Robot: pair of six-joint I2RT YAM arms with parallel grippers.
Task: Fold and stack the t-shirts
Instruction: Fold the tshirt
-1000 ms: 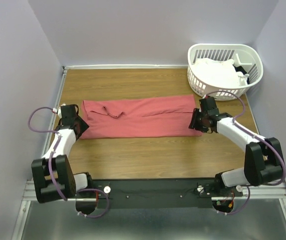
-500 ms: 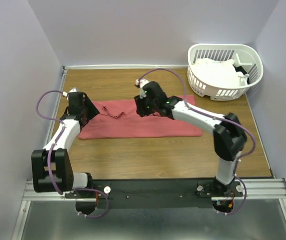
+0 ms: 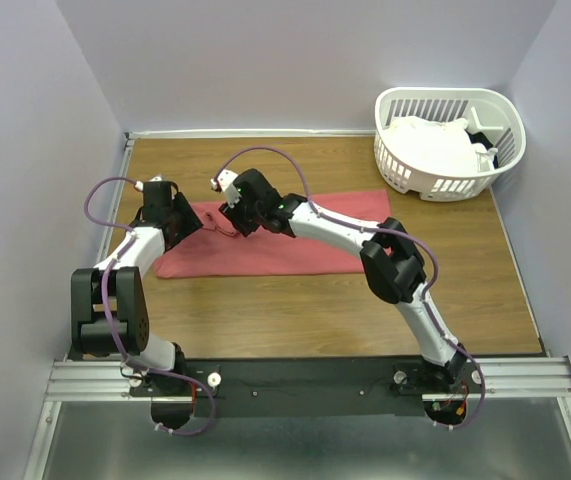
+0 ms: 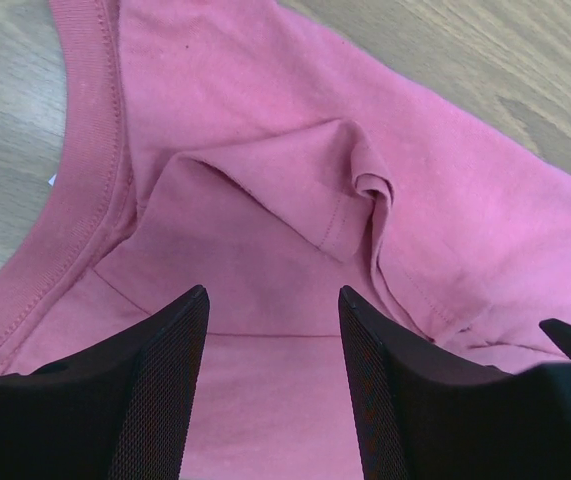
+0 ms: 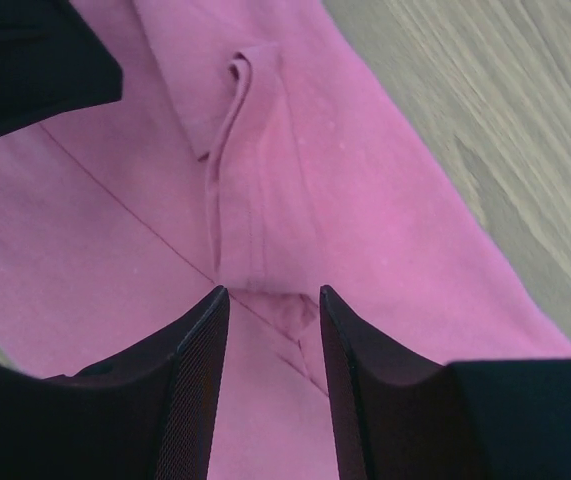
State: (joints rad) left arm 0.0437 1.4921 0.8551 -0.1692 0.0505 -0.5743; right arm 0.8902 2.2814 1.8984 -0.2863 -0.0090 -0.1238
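Observation:
The coral-red t-shirt (image 3: 295, 245) lies folded lengthwise as a long band across the table. Its ribbed collar (image 4: 90, 180) and a small raised fold (image 4: 365, 195) show in the left wrist view. My left gripper (image 3: 189, 222) is open and empty, low over the shirt's left end (image 4: 273, 292). My right gripper (image 3: 232, 218) is open and empty just to its right, over a creased seam of the shirt (image 5: 270, 292). The white t-shirts (image 3: 433, 145) lie crumpled in the basket.
The white slatted laundry basket (image 3: 395, 170) stands at the back right corner. The right arm stretches across the shirt's middle. The left gripper's black body (image 5: 25, 60) shows at the top left of the right wrist view. Bare wooden table (image 3: 295, 310) lies in front of the shirt.
My right gripper has swept left along the shirt from its right end to near the collar end. My left gripper has moved a little to the right over the shirt's left end.

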